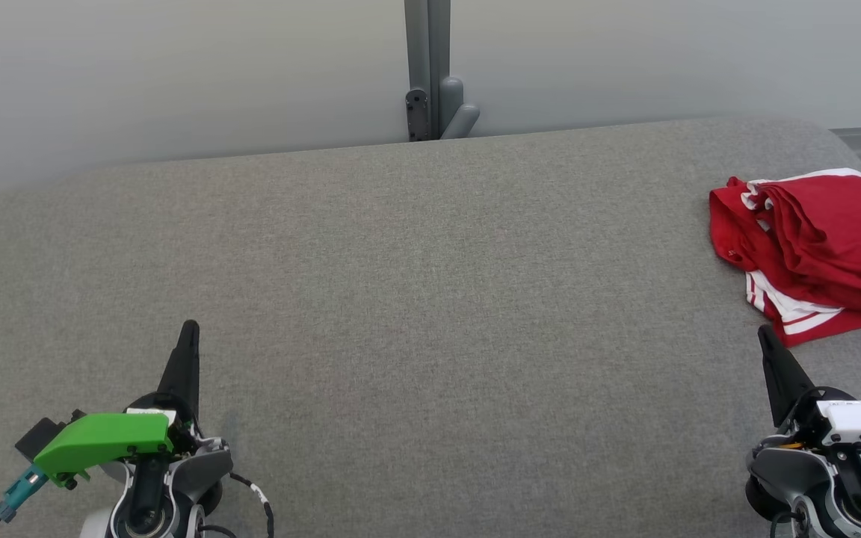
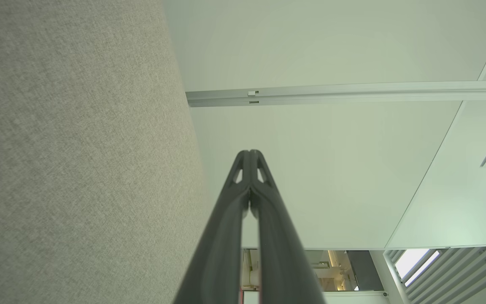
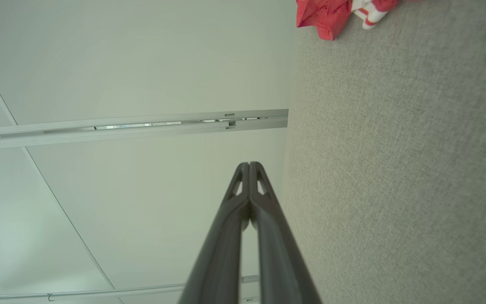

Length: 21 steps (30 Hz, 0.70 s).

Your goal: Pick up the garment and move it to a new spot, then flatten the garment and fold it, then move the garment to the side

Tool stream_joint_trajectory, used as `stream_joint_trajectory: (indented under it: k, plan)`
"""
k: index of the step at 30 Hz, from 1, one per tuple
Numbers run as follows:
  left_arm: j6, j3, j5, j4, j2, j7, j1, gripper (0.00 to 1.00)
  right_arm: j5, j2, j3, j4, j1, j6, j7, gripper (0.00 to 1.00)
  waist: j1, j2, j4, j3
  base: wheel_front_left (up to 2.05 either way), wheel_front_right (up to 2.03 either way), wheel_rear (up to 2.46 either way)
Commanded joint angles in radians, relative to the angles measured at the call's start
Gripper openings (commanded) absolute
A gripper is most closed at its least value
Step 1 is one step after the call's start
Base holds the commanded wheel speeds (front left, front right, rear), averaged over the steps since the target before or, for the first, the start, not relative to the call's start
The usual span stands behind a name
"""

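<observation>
The garment (image 1: 819,250) is red with white stripes and lies loosely folded at the far right of the grey fabric surface (image 1: 415,284). A corner of the garment (image 3: 325,14) shows at the top of the right wrist view. My right gripper (image 1: 765,334) is shut and empty at the lower right, its tips just below the garment's near edge and apart from it. My left gripper (image 1: 190,326) is shut and empty at the lower left, far from the garment. In both wrist views the fingertips (image 2: 249,153) (image 3: 249,164) are pressed together.
A pale wall with a grey post and bracket (image 1: 430,82) runs along the back edge of the surface. The wide grey surface between the two grippers is bare fabric.
</observation>
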Motion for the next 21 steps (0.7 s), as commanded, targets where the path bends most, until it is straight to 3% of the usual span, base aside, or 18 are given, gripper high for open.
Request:
stream_joint_trajectory:
  k: [1, 21]
  plan:
    - [-0.005, 0.003, -0.005, 0.0, 0.004, 0.003, -0.012, 0.0, 0.0, 0.0, -0.002, 0.001, -0.01, 0.0, 0.002, 0.0, 0.0, 0.0, 0.0, 0.0, 0.0, 0.0, 0.0]
    - [-0.005, 0.003, -0.005, 0.0, 0.004, 0.003, -0.012, 0.0, 0.0, 0.0, -0.003, 0.001, -0.01, 0.0, 0.002, 0.0, 0.0, 0.0, 0.0, 0.0, 0.0, 0.0, 0.0]
